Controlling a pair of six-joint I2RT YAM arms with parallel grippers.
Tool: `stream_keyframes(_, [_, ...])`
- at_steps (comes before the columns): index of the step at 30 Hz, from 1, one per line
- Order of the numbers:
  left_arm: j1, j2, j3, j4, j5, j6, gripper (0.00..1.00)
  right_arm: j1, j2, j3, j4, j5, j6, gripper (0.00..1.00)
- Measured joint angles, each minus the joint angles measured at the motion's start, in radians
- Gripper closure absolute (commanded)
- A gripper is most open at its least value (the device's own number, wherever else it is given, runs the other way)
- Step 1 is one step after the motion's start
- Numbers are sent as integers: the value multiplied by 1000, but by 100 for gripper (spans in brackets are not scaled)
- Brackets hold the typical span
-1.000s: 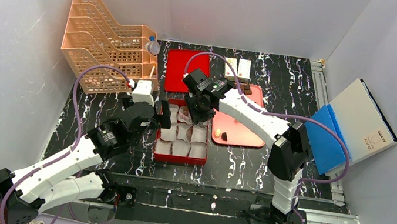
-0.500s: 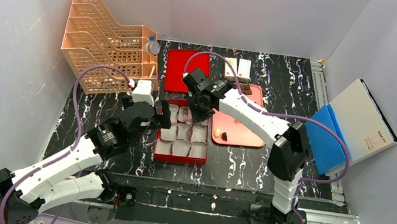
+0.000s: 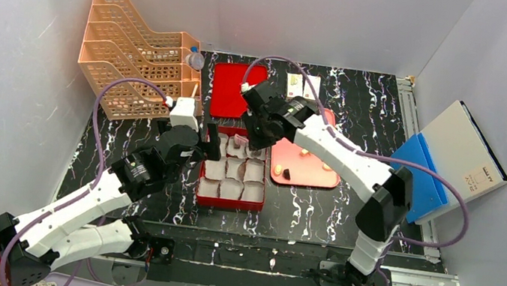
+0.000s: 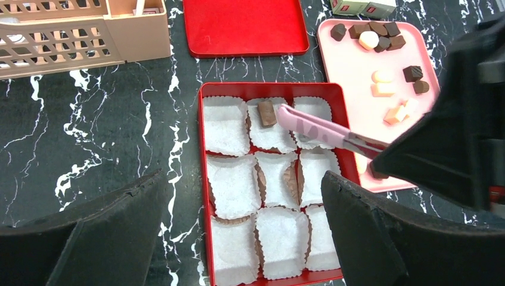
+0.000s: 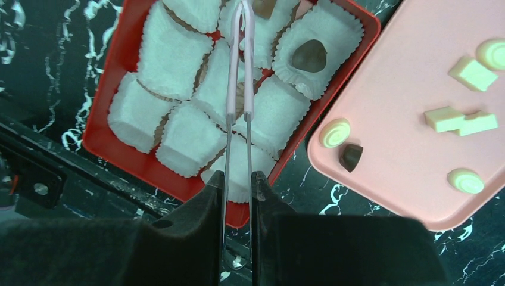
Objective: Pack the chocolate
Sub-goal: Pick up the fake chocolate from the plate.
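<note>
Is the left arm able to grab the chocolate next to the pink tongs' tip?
Probably not cleanly. The left gripper hangs open near the red box, but the pink tongs in the right gripper crowd that chocolate.

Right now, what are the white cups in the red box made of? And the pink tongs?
White cups: probably thin paper, matte, with crinkled, pleated rims. Tongs: the tips look like smooth pink plastic or silicone; the thin shiny arms behind them look like metal.
</note>
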Motion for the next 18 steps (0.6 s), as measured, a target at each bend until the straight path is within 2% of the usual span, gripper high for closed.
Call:
stream_keyframes(9, [0, 5, 9, -6, 17, -23, 2, 4, -212, -75, 10, 84, 18, 98])
stream_keyframes(18, [0, 68, 26, -8, 59, -40, 1, 2, -418, -432, 24, 286, 82, 99])
